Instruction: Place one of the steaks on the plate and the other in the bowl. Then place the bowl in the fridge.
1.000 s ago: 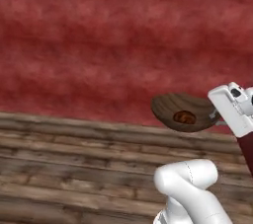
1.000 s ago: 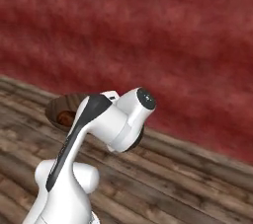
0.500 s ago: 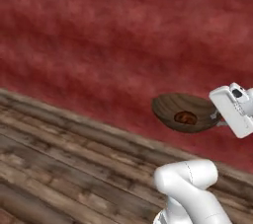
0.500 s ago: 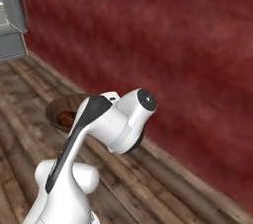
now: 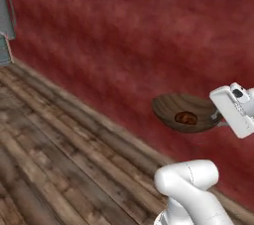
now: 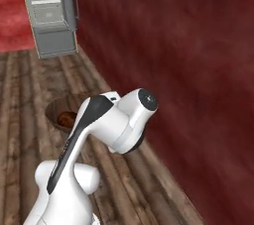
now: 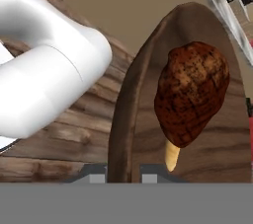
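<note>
text: none legible | labels: none | fridge [image 6: 49, 13] panel: unreadable

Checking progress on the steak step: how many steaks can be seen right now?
1. A dark reddish-brown steak lies in the wooden bowl, which the gripper holds by its rim above the floor. No second steak is visible.

A deep red wall [image 5: 149, 45] with a mottled, streaked surface runs across the room and meets a floor [image 5: 49, 159] of worn grey-brown wooden planks, their seams running alongside the wall's foot. In the right base view the same red wall [image 6: 173, 70] stands to the right and the plank floor [image 6: 30, 85] stretches away to a second red wall [image 6: 10, 16] at the far end
</note>
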